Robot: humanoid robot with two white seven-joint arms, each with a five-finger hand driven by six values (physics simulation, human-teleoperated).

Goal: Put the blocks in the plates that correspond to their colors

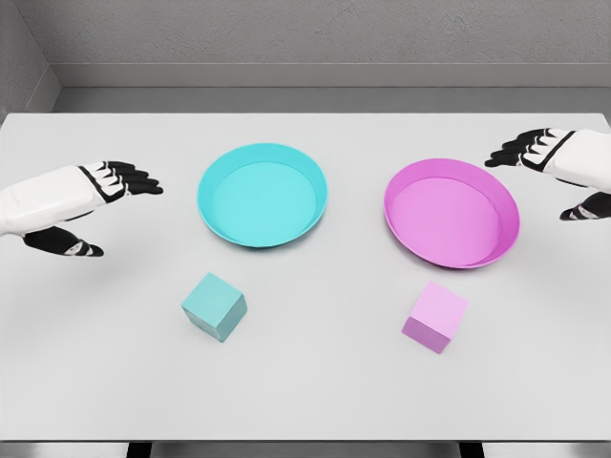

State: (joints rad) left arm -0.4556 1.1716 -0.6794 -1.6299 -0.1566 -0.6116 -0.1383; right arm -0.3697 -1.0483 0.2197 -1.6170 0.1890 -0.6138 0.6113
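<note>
Teal block [214, 306], pink block [435, 317] on tabletop [315, 401] (each robot hand open, empty): off-centre grasp risks tipping either.

Two plates are sitting side by side on the table [305, 401], the left plate [263, 194] well apart from the right plate [452, 212]. In front of each, a block is lying on the tabletop: the left block [214, 306] before the left plate, the right block [435, 317] before the right plate, neither touching its plate. The left hand [86, 205] is hovering left of the plates, and the right hand [558, 170] is hovering right of them.
</note>
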